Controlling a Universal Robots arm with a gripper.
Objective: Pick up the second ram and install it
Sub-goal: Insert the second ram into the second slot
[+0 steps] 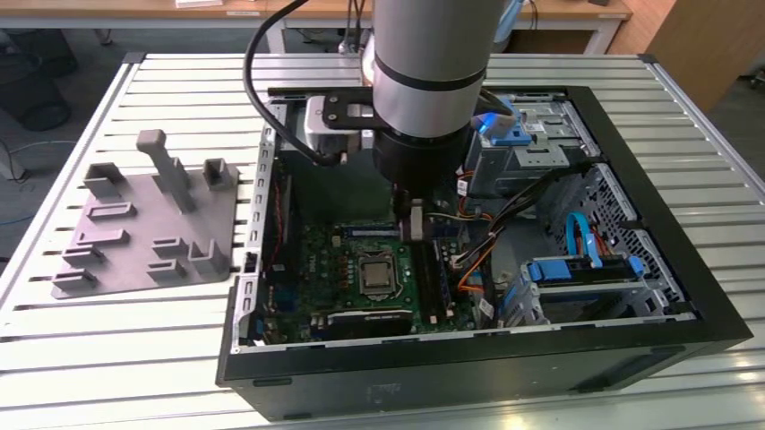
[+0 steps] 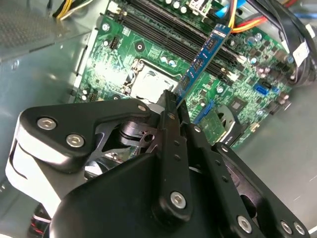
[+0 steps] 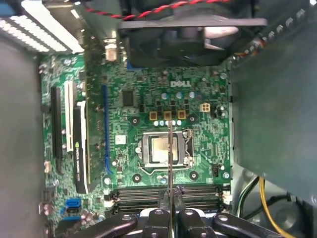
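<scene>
Claw (image 2: 172,101): mine, pinched down hard, with only a board's thickness between the fingers.
Held item: the second ram (image 2: 203,59), a blue stick with black chips, gripped near its middle. It runs out on both sides of my fingertips and shows as a thin edge-on line in the first wrist view.
Position of item: inside the computer case (image 1: 651,188), hanging over the motherboard (image 3: 198,99). I cannot tell whether either end touches anything.
Nearest target: memory slots (image 3: 198,194), long black channels just beside the processor socket (image 3: 164,149).
Step in hand, my judgement: bringing the stick into line with a free slot.
Handling notes, my judgement: keep the grip firm so the stick cannot twist. Square its long edge to the channel before any pressure. Stay clear of the socket and the loose cables (image 1: 502,224).
Outlying: grey tray (image 1: 156,224) with upright pegs, on the slatted table (image 1: 120,340), well apart from the case on the exterior view's left.
</scene>
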